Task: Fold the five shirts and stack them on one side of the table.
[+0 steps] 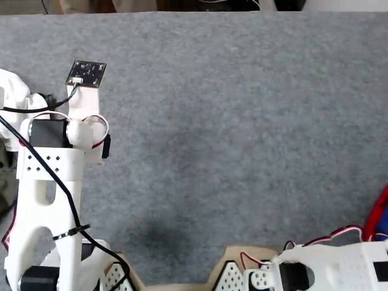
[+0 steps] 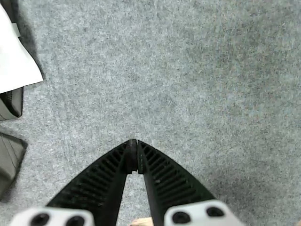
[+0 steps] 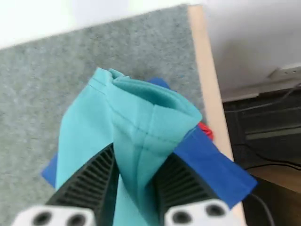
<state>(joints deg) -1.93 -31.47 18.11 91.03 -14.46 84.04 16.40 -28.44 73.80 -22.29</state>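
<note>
Edge on my left: white shirt [image 1: 11, 90] bunched at the table's left border, just beside my left arm [image 1: 45, 182]. My left wrist view shows a flat corner of it lying on the grey covering, with dark things [image 2: 9, 101] beside it that I cannot identify.
Left gripper [image 2: 133, 149]: jaws pressed together tip to tip, holding nothing, pointing down at the grey surface.
Table [image 1: 230, 133]: grey felt-like covering across the whole middle, with a pale wooden rim [image 3: 207, 94] along its right side.
Right arm [image 1: 339, 270]: low at the near right corner in the high view.
Right gripper [image 3: 137, 157]: jaws parted only as far as the cloth between them, clamped on a bunched fold of teal shirt [image 3: 141, 113] that rises between my ribbed black fingers [image 3: 89, 181].
Blue shirt [image 3: 211, 165]: lying under the teal one at the table's right rim, one corner hanging past it.
Red cloth [image 3: 205, 132]: a small patch touching the blue shirt, right at the rim. The high view shows red and blue fabric at the table's right border, beside my right arm.
</note>
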